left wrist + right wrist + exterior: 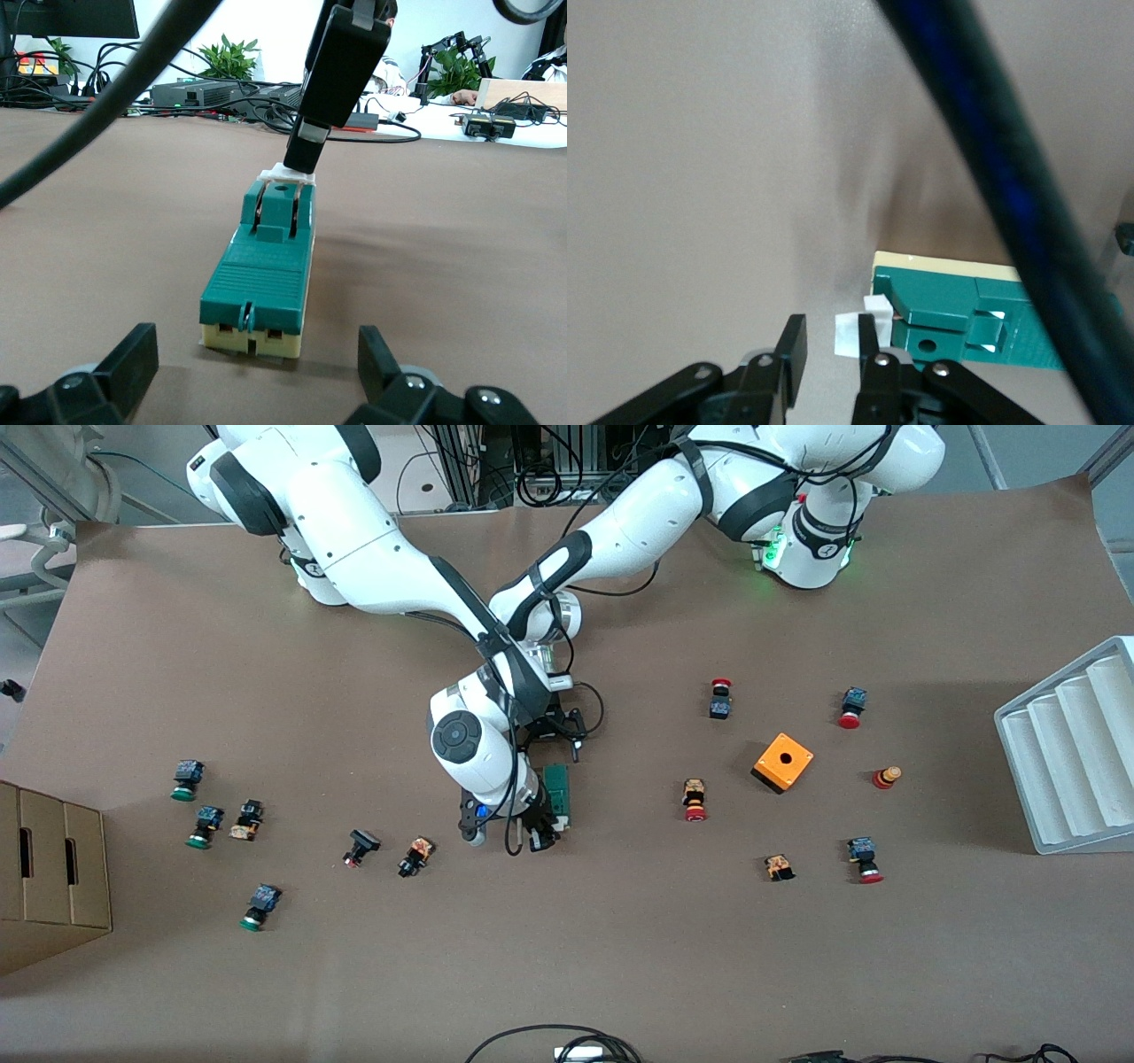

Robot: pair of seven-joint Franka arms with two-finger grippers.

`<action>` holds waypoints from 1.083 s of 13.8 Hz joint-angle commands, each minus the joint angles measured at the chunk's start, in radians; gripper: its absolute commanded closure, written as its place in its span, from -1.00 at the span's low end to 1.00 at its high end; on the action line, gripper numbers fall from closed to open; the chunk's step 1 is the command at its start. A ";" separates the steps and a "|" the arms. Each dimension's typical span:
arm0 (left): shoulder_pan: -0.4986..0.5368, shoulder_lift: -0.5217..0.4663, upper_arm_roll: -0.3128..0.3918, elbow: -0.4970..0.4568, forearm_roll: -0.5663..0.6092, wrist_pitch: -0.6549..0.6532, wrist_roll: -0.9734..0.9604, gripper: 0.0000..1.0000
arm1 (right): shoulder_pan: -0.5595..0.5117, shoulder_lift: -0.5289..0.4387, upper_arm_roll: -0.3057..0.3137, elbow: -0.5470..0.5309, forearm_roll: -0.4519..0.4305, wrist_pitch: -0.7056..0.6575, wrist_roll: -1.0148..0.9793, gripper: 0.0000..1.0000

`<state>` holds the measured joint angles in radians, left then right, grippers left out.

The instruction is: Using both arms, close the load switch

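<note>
Front view: the slim dark-green rectangular load switch with a cream base is seen lying flat near the middle of the brown table, lengthwise toward the camera. The black two-finger right gripper is placed at the end of the switch nearer the camera, where the small white lever block sits. The black two-finger left gripper is held low at the end of the switch farther from the camera.

From the left wrist view, the left gripper's fingers are seen spread wide, one to each side of the cream end of the switch, not touching it. The right gripper is seen held at the white block. From the right wrist view, its fingers are seen drawn close together with one tip at the white tab; whether the tab is pinched or only pressed cannot be told.

The step in hand is judged to be the pushing of the lever shut while the body is braced. For this to be done well, the left fingers should be closed squarely on the sides of the base first, so that the body cannot slide or tip. The lever should then be pressed along its own arc, steadily, with the fingertip kept centred on the white block so that it does not slip off. Small push buttons, such as the red-capped one, and an orange box lie well apart and should not be disturbed.
</note>
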<state>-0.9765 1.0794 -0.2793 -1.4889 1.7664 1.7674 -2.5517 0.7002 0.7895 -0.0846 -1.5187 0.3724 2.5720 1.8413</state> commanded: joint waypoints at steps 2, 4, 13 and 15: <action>0.004 0.076 -0.018 0.021 -0.033 0.047 -0.048 -1.00 | 0.009 0.031 -0.004 0.049 0.042 -0.027 0.004 0.39; 0.006 0.076 -0.018 0.019 -0.033 0.047 -0.051 -1.00 | 0.001 0.019 -0.003 0.051 0.043 -0.056 0.003 0.39; 0.006 0.076 -0.018 0.022 -0.033 0.047 -0.045 -1.00 | -0.142 -0.307 -0.004 -0.014 0.033 -0.421 -0.183 -1.00; 0.006 0.074 -0.018 0.022 -0.033 0.047 -0.045 -1.00 | -0.181 -0.416 -0.004 -0.052 0.014 -0.539 -0.314 -1.00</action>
<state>-0.9767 1.0798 -0.2793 -1.4884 1.7663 1.7669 -2.5517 0.5542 0.5053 -0.0941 -1.4759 0.3763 2.1171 1.6434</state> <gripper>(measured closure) 0.000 0.048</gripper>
